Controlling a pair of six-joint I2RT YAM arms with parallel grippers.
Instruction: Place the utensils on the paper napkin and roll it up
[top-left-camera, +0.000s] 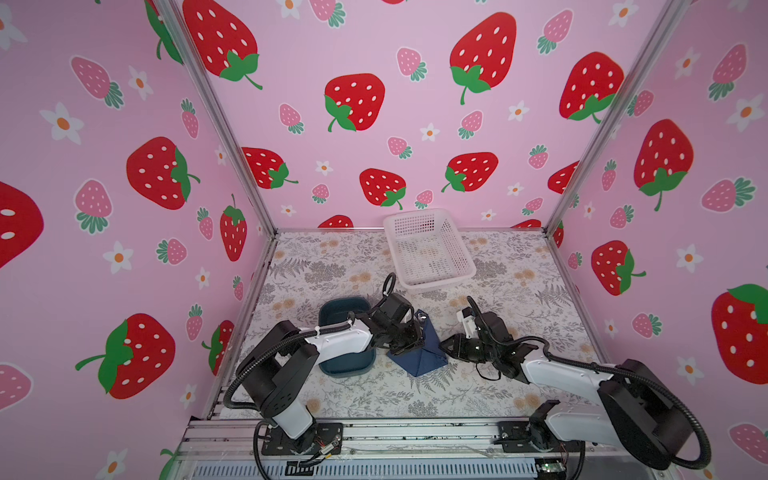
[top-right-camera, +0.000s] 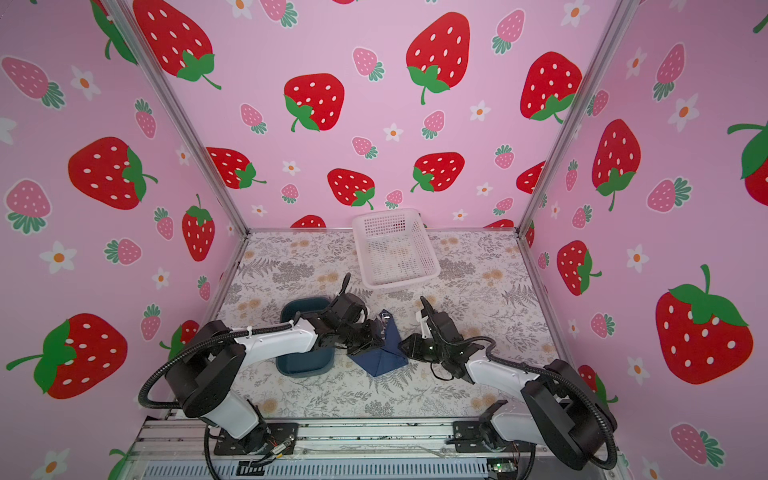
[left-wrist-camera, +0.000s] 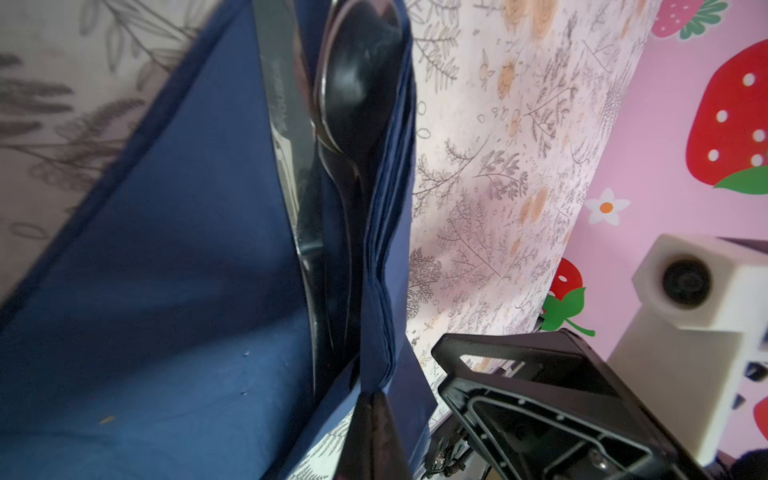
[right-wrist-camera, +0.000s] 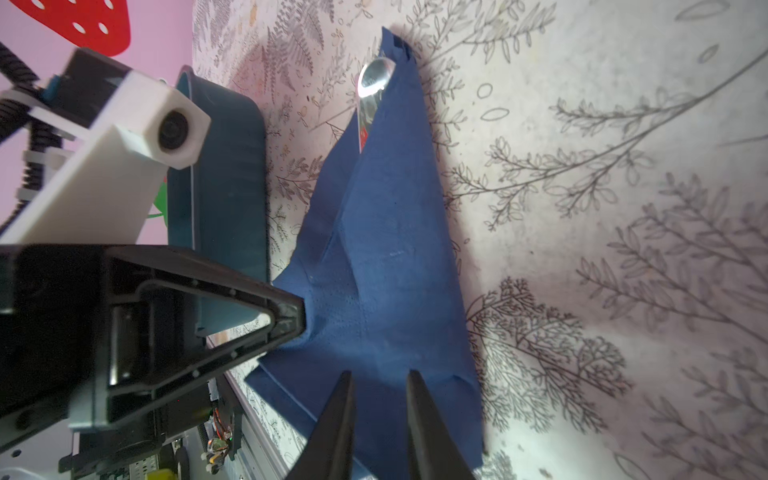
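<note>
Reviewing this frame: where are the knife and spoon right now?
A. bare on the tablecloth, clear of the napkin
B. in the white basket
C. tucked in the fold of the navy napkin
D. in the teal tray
C: the left wrist view shows the knife and spoon side by side inside the fold of the navy napkin. The white basket looks empty in both top views.

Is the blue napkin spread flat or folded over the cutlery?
Folded. The napkin forms a creased triangle, a flap wrapping the knife and spoon; the spoon's bowl pokes out.
</note>
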